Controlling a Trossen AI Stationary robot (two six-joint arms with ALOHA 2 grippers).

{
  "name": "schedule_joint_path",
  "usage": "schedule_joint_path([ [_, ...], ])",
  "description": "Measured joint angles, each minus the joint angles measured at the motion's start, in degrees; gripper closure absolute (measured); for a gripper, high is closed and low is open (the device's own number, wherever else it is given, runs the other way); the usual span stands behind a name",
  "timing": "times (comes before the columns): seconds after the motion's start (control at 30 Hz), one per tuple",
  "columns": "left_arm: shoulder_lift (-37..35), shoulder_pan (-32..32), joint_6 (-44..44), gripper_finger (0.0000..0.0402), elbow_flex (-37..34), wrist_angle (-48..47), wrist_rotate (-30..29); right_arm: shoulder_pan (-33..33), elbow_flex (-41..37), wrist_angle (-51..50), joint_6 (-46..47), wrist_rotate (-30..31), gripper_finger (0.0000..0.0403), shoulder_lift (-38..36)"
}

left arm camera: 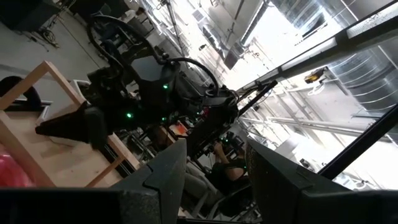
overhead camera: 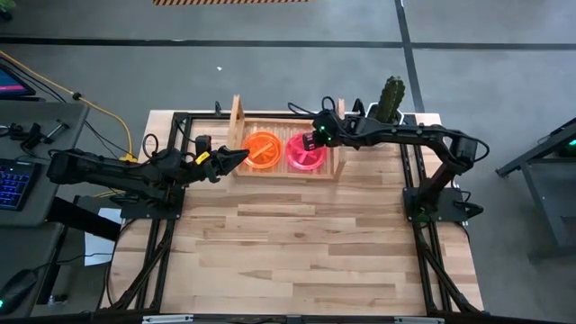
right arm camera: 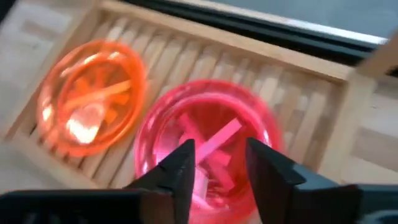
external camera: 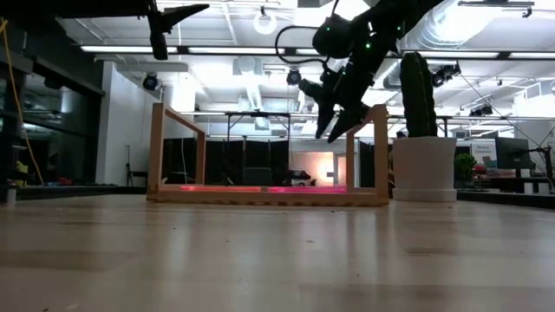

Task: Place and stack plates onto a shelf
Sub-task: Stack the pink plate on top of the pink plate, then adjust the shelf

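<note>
The shelf (overhead camera: 340,155) is a low light-wood rack at the table's far edge. On its slatted base sit a stack of orange plates (overhead camera: 263,149) and, to its right, a stack of pink plates (overhead camera: 304,155). The right wrist view shows both stacks from above, the orange plates (right arm camera: 93,93) and the pink plates (right arm camera: 205,124). My right gripper (overhead camera: 317,138) hangs open above the pink stack, well clear of the shelf base in the low view (external camera: 334,121). My left gripper (overhead camera: 238,160) is open and raised beside the shelf's left board, pointing toward the orange stack.
A cactus in a white pot (overhead camera: 390,97) stands right of the shelf at the far right corner, close behind my right arm. The shelf's upright side boards (external camera: 156,152) flank the plates. The wooden tabletop (overhead camera: 297,243) stretches toward the near edge.
</note>
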Motion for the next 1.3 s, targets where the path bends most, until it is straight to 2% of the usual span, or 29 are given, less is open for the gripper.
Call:
schedule_joint_path([
  [0.07,0.0,0.0,0.0,0.0245,0.0,0.0,0.0,0.1,0.0,0.1,-1.4,-1.3,0.0267,-0.9],
  [0.17,0.0,0.0,0.0,0.0245,0.0,0.0,0.0,-0.1,-0.1,-0.5,-3.6,-1.9,0.0263,-4.1],
  [0.33,0.0,0.0,1.1,0.0245,0.0,-0.2,-0.1,1.3,-0.1,-4.8,-9.5,-2.1,0.0297,-13.7],
  [0.43,0.0,0.0,1.1,0.0245,0.0,-0.3,-1.2,2.6,0.1,-3.8,-12.5,0.8,0.0313,-18.0],
  [0.77,0.0,0.0,1.0,0.0245,0.0,-0.3,-2.0,2.6,-1.5,-7.5,-11.4,1.7,0.0322,-16.7],
  [0.87,-0.4,0.0,1.0,0.0245,0.0,-0.6,-1.6,2.4,-1.5,-15.0,-11.1,7.0,0.033,-18.4],
  [1.03,-1.6,0.0,2.1,0.0245,0.0,-0.5,-1.7,1.7,-1.5,-31.0,-6.8,16.8,0.0392,-23.6],
  [1.1,-2.0,0.1,3.3,0.0245,0.0,-0.3,-3.8,0.8,-1.5,-35.6,-3.7,20.1,0.0393,-24.3],
  [1.2,-2.1,1.3,3.4,0.0245,0.0,-0.4,-7.9,-1.1,-1.5,-38.1,-1.3,22.5,0.0398,-24.1],
  [1.3,-2.1,3.5,2.1,0.0245,0.0,-0.4,-8.1,-3.1,-1.5,-37.3,-1.2,22.2,0.0399,-22.2],
])
